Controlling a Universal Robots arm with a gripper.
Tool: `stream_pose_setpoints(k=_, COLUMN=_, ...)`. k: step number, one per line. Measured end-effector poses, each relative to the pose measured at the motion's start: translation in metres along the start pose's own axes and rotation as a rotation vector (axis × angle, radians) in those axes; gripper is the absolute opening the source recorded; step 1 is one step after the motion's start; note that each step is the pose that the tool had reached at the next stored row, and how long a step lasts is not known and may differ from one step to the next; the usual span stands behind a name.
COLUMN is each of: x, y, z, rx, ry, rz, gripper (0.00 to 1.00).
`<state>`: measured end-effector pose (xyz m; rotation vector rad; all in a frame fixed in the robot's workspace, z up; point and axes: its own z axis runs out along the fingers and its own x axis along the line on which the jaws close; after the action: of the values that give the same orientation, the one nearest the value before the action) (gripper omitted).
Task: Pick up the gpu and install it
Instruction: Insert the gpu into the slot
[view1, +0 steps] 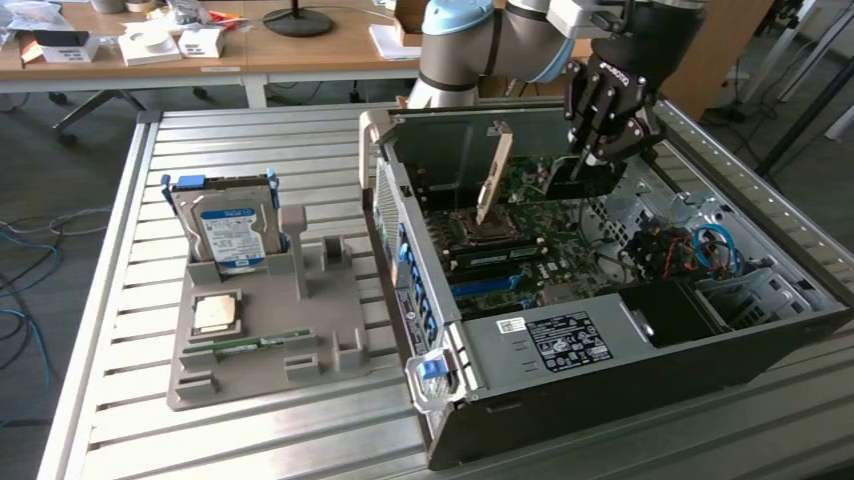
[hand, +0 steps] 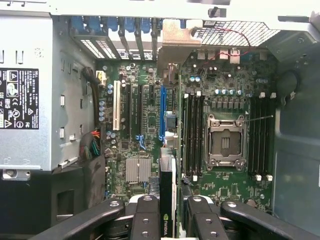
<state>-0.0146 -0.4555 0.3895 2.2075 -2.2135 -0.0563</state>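
On the exterior view's left, a slatted metal table carries a grey moulded tray. A silver hard drive with a blue label stands upright at the tray's far end. Nearer the camera lie a small square tan-topped chip and a narrow green memory stick.

Just beside the tray stands an open black-and-grey computer case. A row of blue plastic clips runs along its near-left wall. A tan upright strip stands inside, the metal bracket of the gpu I hold. A grey power supply box with a black label fills the near corner.

My gripper hangs inside the case, over the green motherboard. My jaws are closed partway on the gpu, a thin black card with an NVIDIA mark on its edge. I hold it edge-on, pointing down at the board. From my wrist, its far end reaches past the long blue slot, towards the case's rear wall. I cannot tell whether it touches the board.

Further right is the silver processor socket.
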Motion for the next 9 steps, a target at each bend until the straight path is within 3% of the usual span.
stream_pose_setpoints(k=5, x=0.0, y=0.0005, z=0.005, rx=0.0011, ry=-0.0011, rz=0.0, gripper=0.26)
stream_pose_setpoints(k=9, x=0.0, y=0.0016, z=0.0105, rx=0.0054, ry=-0.0046, rz=-0.001, gripper=0.26)
